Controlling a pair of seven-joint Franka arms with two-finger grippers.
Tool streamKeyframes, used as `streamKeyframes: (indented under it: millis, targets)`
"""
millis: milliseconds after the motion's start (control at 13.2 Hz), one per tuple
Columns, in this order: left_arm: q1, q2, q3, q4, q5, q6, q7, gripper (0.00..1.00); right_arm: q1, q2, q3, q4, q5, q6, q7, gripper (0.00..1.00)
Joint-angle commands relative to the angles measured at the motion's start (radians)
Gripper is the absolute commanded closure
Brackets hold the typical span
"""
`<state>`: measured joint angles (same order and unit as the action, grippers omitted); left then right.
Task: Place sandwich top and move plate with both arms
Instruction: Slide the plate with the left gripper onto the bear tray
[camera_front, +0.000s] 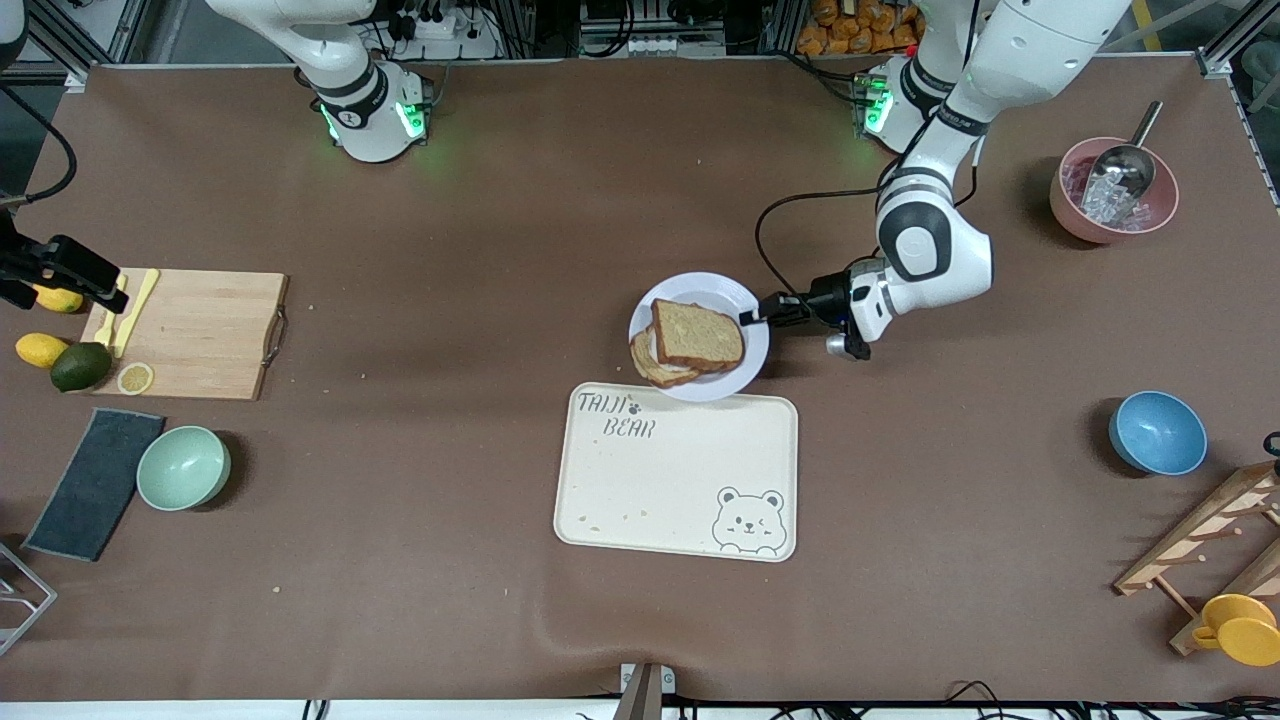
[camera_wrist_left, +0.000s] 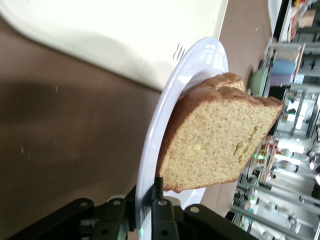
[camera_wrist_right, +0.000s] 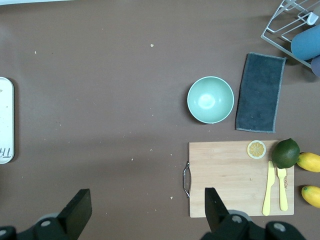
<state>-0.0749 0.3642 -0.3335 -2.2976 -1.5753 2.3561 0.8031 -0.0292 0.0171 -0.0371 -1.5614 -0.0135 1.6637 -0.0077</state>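
Note:
The pale round plate (camera_front: 738, 378) sits mid-table, just farther from the front camera than the cream bear-print tray (camera_front: 680, 480). On it lies a stacked sandwich. The plain brown sandwich top (camera_front: 697, 335) lies skewed on the lower slice (camera_front: 662, 370). My left gripper (camera_front: 755, 318) is shut on the plate's rim at the side toward the left arm's end. The left wrist view shows its fingers pinching the rim (camera_wrist_left: 155, 135) beside the bread (camera_wrist_left: 220, 135). My right gripper (camera_wrist_right: 145, 215) hangs open and empty, high over the table by the cutting board (camera_wrist_right: 235, 177).
At the right arm's end lie a wooden cutting board (camera_front: 195, 335) with yellow cutlery, lemons and a lime, a green bowl (camera_front: 183, 467) and a dark cloth (camera_front: 95, 483). A pink bowl with a scoop (camera_front: 1112, 190), a blue bowl (camera_front: 1157, 432) and a wooden rack (camera_front: 1210, 540) stand at the left arm's end.

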Motion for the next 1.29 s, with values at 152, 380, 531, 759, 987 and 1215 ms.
streamKeyframes:
  millis: [152, 380, 531, 759, 987, 1215]
  targets:
    - [0.040, 0.018, 0.002, 0.119, -0.025, 0.023, -0.139, 1.00, -0.003, 0.010, 0.002, 0.035, 0.001, -0.019, 0.009, 0.00]
    - [0.038, 0.054, 0.002, 0.188, -0.025, 0.087, -0.191, 1.00, -0.011, 0.009, 0.000, 0.043, 0.010, -0.022, 0.011, 0.00]
    - [0.040, 0.077, 0.002, 0.227, -0.025, 0.127, -0.219, 1.00, -0.009, 0.009, -0.001, 0.043, 0.017, -0.024, 0.011, 0.00]
    - [0.037, 0.123, 0.004, 0.303, -0.022, 0.187, -0.277, 1.00, -0.009, 0.009, -0.003, 0.043, 0.015, -0.024, 0.011, 0.00]
    - [0.024, 0.174, 0.002, 0.389, -0.020, 0.247, -0.349, 1.00, -0.011, 0.007, -0.003, 0.043, 0.014, -0.024, 0.009, 0.00]
    - [0.020, 0.229, 0.002, 0.452, -0.020, 0.296, -0.364, 1.00, -0.017, 0.006, -0.003, 0.044, 0.015, -0.028, 0.005, 0.00]
